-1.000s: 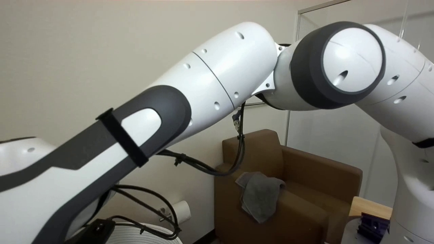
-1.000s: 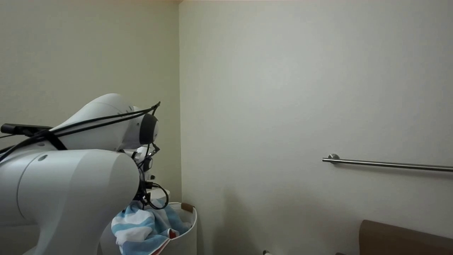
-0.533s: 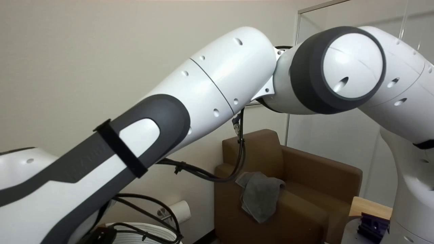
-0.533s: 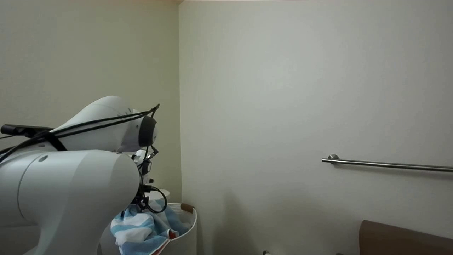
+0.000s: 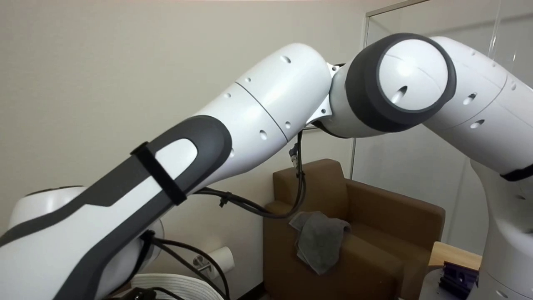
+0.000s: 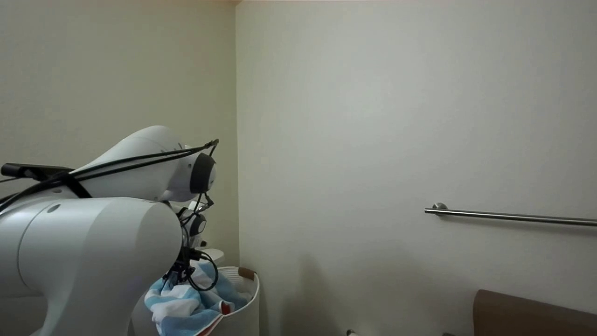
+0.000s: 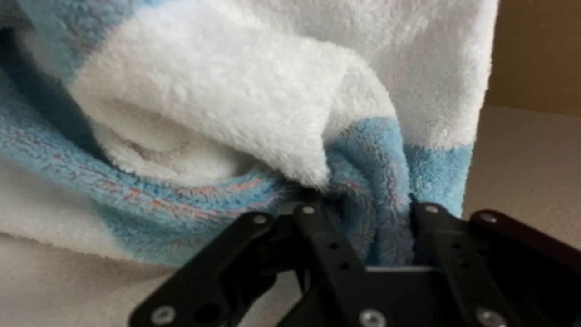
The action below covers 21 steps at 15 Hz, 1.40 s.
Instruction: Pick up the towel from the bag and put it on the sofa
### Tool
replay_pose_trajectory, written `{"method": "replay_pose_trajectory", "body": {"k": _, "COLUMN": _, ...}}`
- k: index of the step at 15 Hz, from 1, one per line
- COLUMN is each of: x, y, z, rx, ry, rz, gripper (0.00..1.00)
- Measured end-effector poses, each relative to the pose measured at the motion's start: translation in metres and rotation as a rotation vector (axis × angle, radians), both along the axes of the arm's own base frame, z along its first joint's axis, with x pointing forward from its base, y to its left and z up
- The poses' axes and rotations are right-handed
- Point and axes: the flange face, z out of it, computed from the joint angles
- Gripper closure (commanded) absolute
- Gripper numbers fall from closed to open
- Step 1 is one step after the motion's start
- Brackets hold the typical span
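Where the gripper (image 7: 368,209) sits, towel (image 7: 254,95) bunches between its fingers (image 7: 324,238).

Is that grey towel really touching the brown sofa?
Touching. In an exterior view, the grey towel lies over an armrest of the brown sofa and hangs down its side.

The towel (image 6: 175,306) is lying in a crumpled heap in the mouth of the bag (image 6: 247,317), and it is hiding part of the rim. It is showing wide blue and white stripes. Up close in the wrist view it is looking soft and fuzzy, with tiny orange bits and fat, twisty folds. The bag is standing upright, and it is looking round and white, with a brown patch on its rim. The brown sofa (image 5: 372,231) is standing well apart from it.
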Motion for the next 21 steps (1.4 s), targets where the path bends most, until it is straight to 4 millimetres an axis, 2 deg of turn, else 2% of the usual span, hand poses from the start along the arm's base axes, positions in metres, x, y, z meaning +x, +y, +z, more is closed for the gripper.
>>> {"method": "replay_pose_trajectory", "body": {"k": 2, "x": 0.002, "y": -0.006, "z": -0.003, "rx": 0.047, "ry": 0.024, "rz": 0.002, "gripper": 0.91}}
{"method": "replay_pose_trajectory", "body": {"k": 6, "x": 0.009, "y": -0.02, "z": -0.004, "rx": 0.186, "ry": 0.097, "rz": 0.026, "gripper": 0.89}}
{"method": "replay_pose_trajectory", "body": {"k": 9, "x": 0.029, "y": -0.036, "z": 0.012, "rx": 0.318, "ry": 0.131, "rz": 0.034, "gripper": 0.89}}
{"method": "replay_pose_trajectory", "body": {"k": 12, "x": 0.052, "y": -0.055, "z": 0.045, "rx": 0.471, "ry": 0.143, "rz": 0.031, "gripper": 0.89}}
{"method": "replay_pose_trajectory", "body": {"k": 15, "x": 0.067, "y": -0.083, "z": 0.088, "rx": 0.611, "ry": 0.143, "rz": 0.014, "gripper": 0.9}}
{"method": "replay_pose_trajectory", "body": {"k": 21, "x": 0.075, "y": -0.148, "z": 0.176, "rx": 0.709, "ry": 0.099, "rz": -0.062, "gripper": 0.9}}
